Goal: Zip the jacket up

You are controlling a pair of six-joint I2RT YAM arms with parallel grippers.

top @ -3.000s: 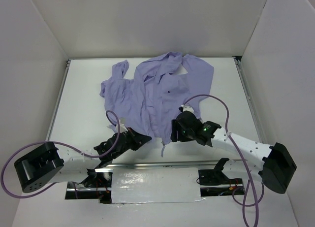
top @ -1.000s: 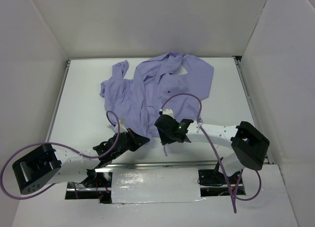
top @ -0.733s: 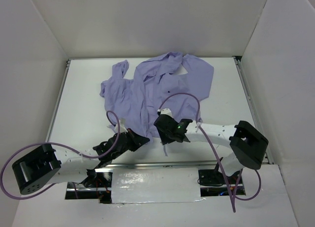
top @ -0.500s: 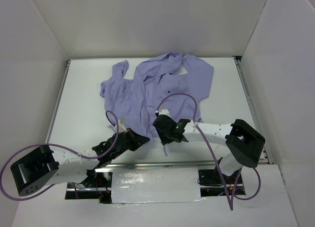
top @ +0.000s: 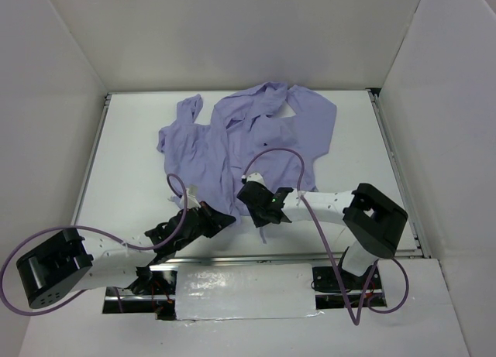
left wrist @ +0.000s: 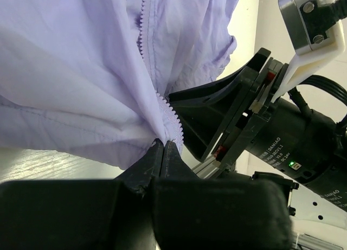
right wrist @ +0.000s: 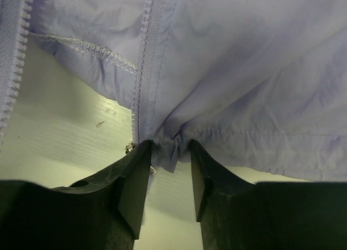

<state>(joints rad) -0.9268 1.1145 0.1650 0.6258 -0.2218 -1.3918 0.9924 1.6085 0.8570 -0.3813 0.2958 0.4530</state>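
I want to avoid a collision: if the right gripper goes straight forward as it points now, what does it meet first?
The right gripper would meet the jacket first: its bottom hem and zipper edge already sit between the open fingers. Whether they touch the fabric yet is unclear.

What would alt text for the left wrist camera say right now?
The left tool is pinched shut on the lavender jacket at the bottom end of its zipper teeth. The black right tool sits close beside it, over the white table.

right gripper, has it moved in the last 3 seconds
Yes. In the top view the right gripper has shifted left along the jacket hem, toward the left gripper.
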